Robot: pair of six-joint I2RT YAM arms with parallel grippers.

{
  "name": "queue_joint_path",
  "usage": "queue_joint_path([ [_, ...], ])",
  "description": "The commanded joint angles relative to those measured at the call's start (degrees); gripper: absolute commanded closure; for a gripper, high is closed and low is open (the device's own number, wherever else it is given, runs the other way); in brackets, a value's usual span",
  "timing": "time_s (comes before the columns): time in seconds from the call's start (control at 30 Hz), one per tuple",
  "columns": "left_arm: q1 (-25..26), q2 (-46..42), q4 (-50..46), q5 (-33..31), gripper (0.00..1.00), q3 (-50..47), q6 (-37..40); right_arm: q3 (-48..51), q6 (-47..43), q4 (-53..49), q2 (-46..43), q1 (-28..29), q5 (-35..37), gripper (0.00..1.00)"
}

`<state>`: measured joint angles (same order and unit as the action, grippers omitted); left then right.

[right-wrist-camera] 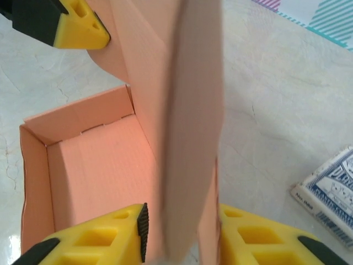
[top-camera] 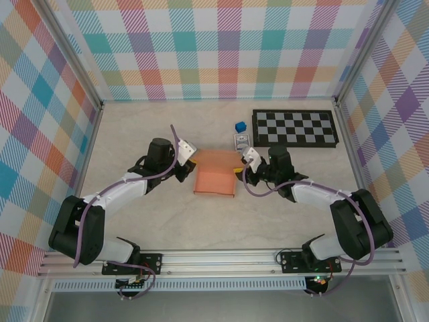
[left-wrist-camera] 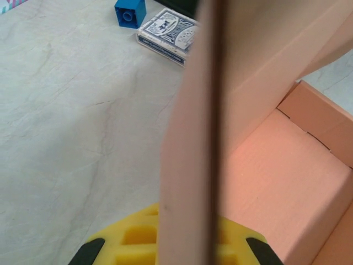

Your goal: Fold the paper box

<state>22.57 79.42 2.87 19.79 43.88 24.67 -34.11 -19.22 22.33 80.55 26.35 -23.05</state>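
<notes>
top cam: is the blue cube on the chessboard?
No, the cube sits on the table left of the chessboard.

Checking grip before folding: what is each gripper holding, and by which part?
Left gripper clamps the paper box by an upright flap's edge; right gripper straddles a flap, grip unclear.

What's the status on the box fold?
Left gripper shut on a raised flap. Right gripper straddles another flap, grip unclear. Paper box open-topped, partly folded. Card pack, blue cube beyond it, apart.
</notes>
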Motion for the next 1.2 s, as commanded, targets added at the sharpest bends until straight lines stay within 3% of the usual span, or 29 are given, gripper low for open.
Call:
queue_joint_path([
  [0.0,-0.8,0.4,-0.4,-0.6,0.97,0.9,-0.9,0.3,2.1,2.2,-1.1,0.0,1.1,0.69],
  [0.2,-0.7,0.9,0.7,0.1,0.97,0.9,-2.9,-2.4,1.9,0.4,1.9,0.3,-0.2,0.88],
  [0.33,-0.2,1.0,3.0,-2.4,0.97,0.5,-10.3,-5.0,5.5,0.0,4.5,2.9,3.7,1.00],
  [0.6,6.0,2.2,9.7,-15.9,0.96,-1.1,-28.9,-9.4,18.9,0.4,8.7,15.4,29.2,1.00],
  [0.77,9.5,3.0,12.5,-22.1,0.96,-1.9,-32.0,-14.2,26.1,-3.8,12.5,20.8,42.1,1.00],
  [1.0,12.9,4.8,18.2,-27.2,0.96,-5.9,-35.1,-16.9,35.7,-8.4,13.9,21.8,47.5,0.97],
  [1.17,16.2,8.4,23.8,-34.9,0.95,-7.3,-36.9,-14.9,37.3,-4.5,14.8,22.3,45.4,0.94],
])
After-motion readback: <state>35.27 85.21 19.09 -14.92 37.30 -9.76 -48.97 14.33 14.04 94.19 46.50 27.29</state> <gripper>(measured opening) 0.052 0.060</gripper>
